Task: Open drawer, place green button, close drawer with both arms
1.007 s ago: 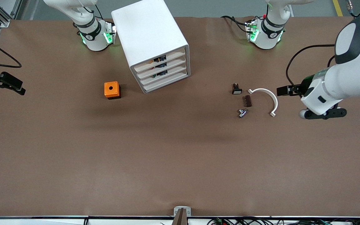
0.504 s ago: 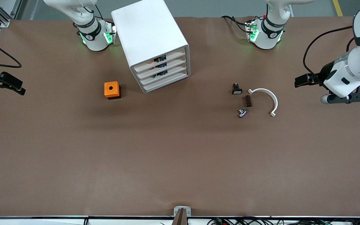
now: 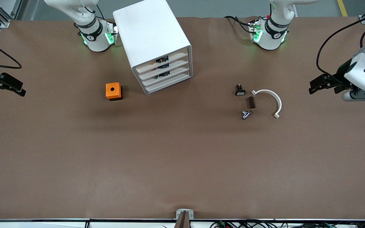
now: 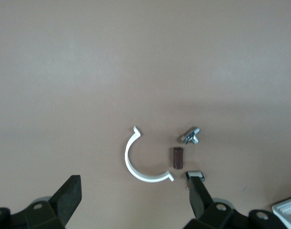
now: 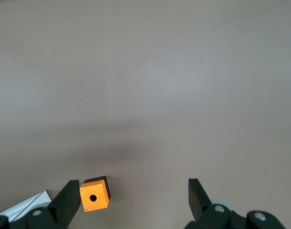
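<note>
L gripper (image 3: pixel 321 85) hangs over the counter (image 3: pixel 182 164) at the L arm's end, fingers (image 4: pixel 71 195) spread wide apart, nothing between them. In the L wrist view the gap between the fingers frames a cluster of small parts: a white curved clip (image 4: pixel 138 162), a small brown block (image 4: pixel 178 158) just beside it, a silver metal fitting (image 4: pixel 191 135) near the block, and a small black switch w/ white face (image 4: pixel 195 175) right by one fingertip in that view. All lie on the counter, well below the fingers; none touched.

R gripper (image 3: pixel 9 85) waits over the counter edge at the R arm's end, fingers (image 5: pixel 66 200) also wide apart, empty. R wrist view shows an orange cube w/ hole (image 5: pixel 94 194) on the counter just inside one finger, and a corner of the white cabinet (image 3: pixel 152 41) past that finger.

Cabinet stands between the two arm bases, nearer the R arm's. The drawer (image 3: pixel 166 77), third down of four, sits pushed in flush w/ the others. Small dark parts show thru the gaps above the upper drawers; can't tell what they are. The button is the small black switch on the counter.

Both sets of fingers are well apart from the cabinet.
</note>
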